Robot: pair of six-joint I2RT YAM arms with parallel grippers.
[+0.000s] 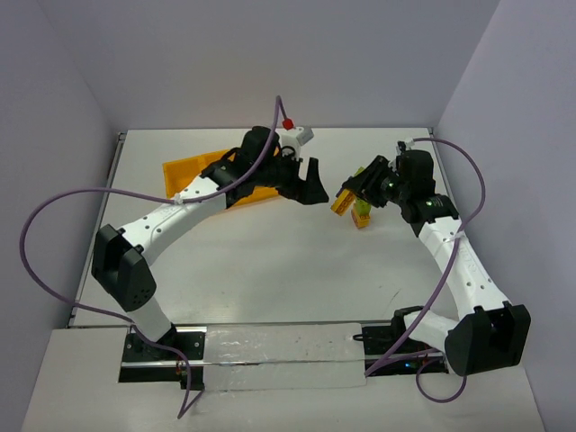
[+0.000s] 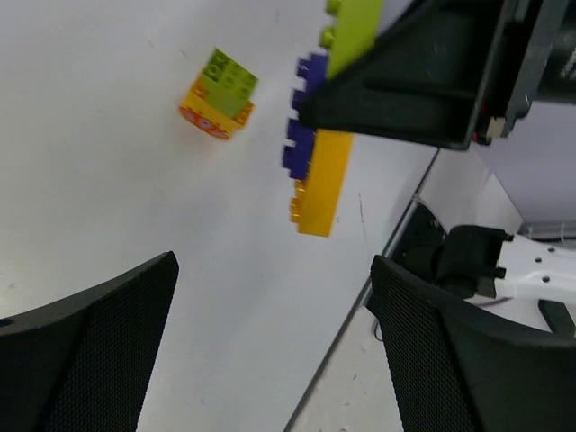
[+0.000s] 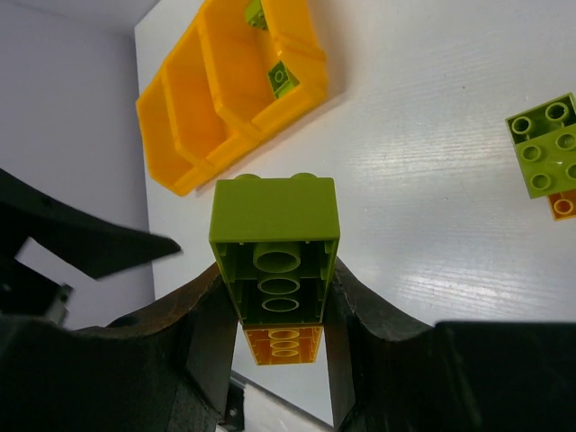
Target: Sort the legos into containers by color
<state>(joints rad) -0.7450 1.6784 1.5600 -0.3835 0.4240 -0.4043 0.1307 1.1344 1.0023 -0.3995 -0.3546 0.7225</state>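
My right gripper (image 3: 274,306) is shut on a stack of legos held above the table: a lime green brick (image 3: 274,225) with an orange-yellow brick (image 3: 283,344) under it. The left wrist view shows the same stack side on: lime green (image 2: 353,31), dark purple (image 2: 306,117) and yellow (image 2: 322,184). My left gripper (image 2: 270,346) hangs open and empty just left of the stack (image 1: 344,202). A small green-on-orange pair (image 2: 219,94) lies on the table. The orange-yellow tray (image 3: 193,135) holds green bricks (image 3: 282,78) in one end section.
In the top view my left arm crosses over the tray (image 1: 184,171) and hides most of it. The loose green-and-orange pair (image 1: 362,217) lies just below my right gripper (image 1: 353,193). The table's back edge and walls stand behind.
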